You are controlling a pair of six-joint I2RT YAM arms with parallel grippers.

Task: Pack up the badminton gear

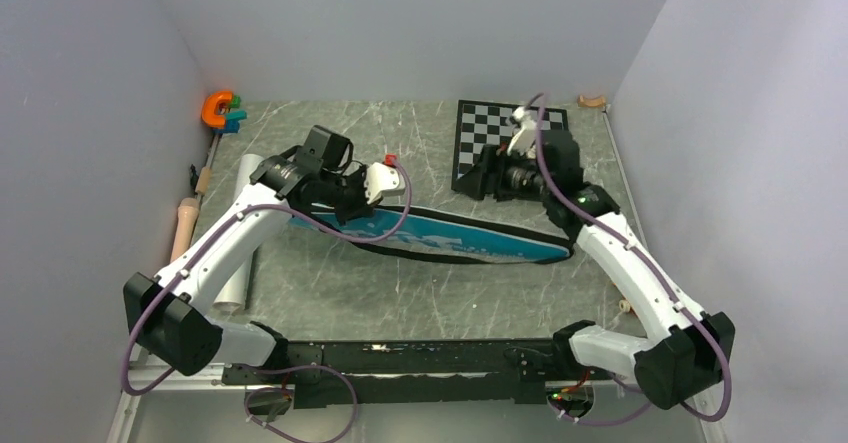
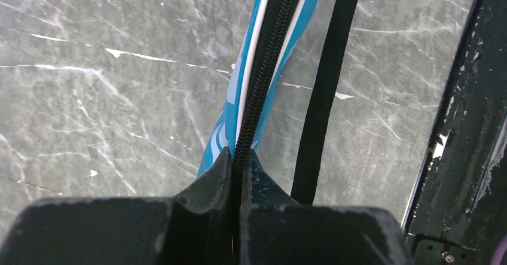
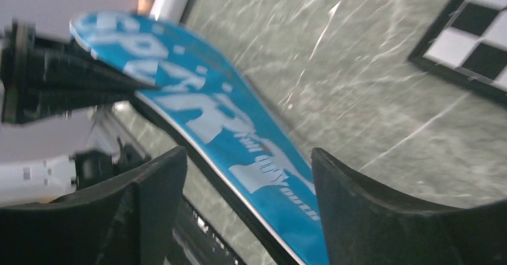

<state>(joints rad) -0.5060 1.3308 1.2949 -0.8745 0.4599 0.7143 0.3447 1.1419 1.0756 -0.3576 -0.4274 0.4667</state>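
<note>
The long blue bag [image 1: 450,238] lettered SPORT lies across the middle of the table. My left gripper [image 1: 348,213] is at its left end, shut on the bag's black zipper edge [image 2: 263,67]; in the left wrist view the jaws [image 2: 240,154] pinch that edge, with the black strap [image 2: 323,97] beside it. My right gripper [image 1: 472,185] is open and empty, hovering over the bag's right part by the chessboard; the bag [image 3: 239,121] shows between its spread jaws [image 3: 248,157]. Rackets and shuttlecocks are out of view.
The chessboard [image 1: 490,138] lies at the back right, also in the right wrist view [image 3: 472,43]. A white roll [image 1: 240,233] and wooden pieces [image 1: 186,225] lie at the left. An orange clamp-like toy [image 1: 218,109] is in the back left corner. Walls close three sides.
</note>
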